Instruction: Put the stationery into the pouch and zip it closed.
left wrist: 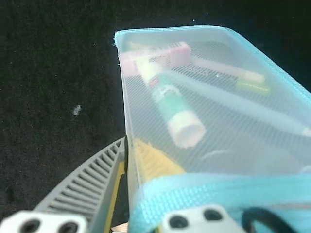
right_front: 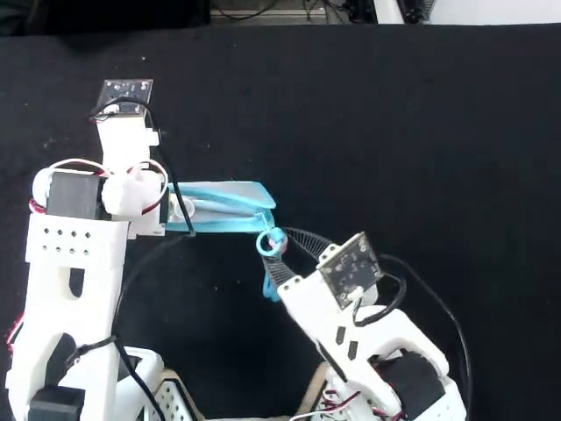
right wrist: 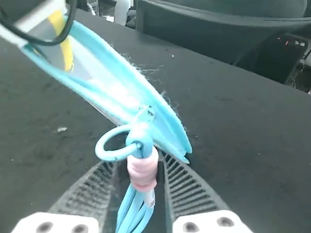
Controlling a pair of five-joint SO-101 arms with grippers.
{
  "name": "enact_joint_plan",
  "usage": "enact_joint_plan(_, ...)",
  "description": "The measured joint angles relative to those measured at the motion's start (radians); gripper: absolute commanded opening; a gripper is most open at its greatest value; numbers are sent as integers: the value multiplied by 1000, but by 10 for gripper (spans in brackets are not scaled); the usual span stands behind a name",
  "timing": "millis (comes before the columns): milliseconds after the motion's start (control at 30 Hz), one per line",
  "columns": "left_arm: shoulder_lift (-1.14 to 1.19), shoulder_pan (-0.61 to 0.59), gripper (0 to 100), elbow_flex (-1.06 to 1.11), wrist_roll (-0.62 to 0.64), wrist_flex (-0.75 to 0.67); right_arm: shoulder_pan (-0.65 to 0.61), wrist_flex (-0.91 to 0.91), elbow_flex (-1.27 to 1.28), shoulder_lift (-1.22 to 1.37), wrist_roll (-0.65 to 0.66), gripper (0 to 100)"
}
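Observation:
A light-blue mesh pouch (right_front: 230, 205) is held up off the table with its zip edge up. Through its mesh (left wrist: 228, 131) I see a glue stick (left wrist: 177, 114), a pink eraser (left wrist: 158, 54) and pens (left wrist: 243, 80). My left gripper (right_front: 180, 210) is shut on the pouch's left end, its grey finger (left wrist: 90, 187) beside the fabric. My right gripper (right wrist: 141, 167) is shut on the zipper pull, its pink bead (right wrist: 142, 172) and blue tassel (right wrist: 132, 211) between the fingers. The pull's ring (right wrist: 112, 148) hangs from the slider (right wrist: 146, 114) near the pouch's right end (right_front: 263, 215).
The black table cloth (right_front: 421, 132) stretches bare to the right and back. The right arm's black cable (right_front: 438, 298) loops beside its base. Dark equipment stands beyond the table's far edge (right wrist: 204, 24).

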Motion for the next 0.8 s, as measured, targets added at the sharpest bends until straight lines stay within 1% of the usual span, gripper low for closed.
enact_joint_plan(67,0,0,30,0,0,0,6,-5,-2,0,48,11)
enact_joint_plan(133,0,0,30,0,0,-11,46,-18,-2,0,78,11)
enact_joint_plan(267,0,0,30,5,3,-100,83,-15,-26,0,92,11)
enact_joint_plan(400,0,-2,31,25,3,-167,84,-12,-78,25,100,11)
enact_joint_plan(467,2,-2,59,23,3,-195,86,-12,-132,110,100,11)
enact_joint_plan(633,2,-17,192,8,3,-213,86,-6,-292,310,100,11)
enact_joint_plan(667,3,-18,202,-2,3,-213,86,-6,-321,351,100,11)
enact_joint_plan(800,18,-20,188,-51,3,-178,86,-6,-416,482,100,11)
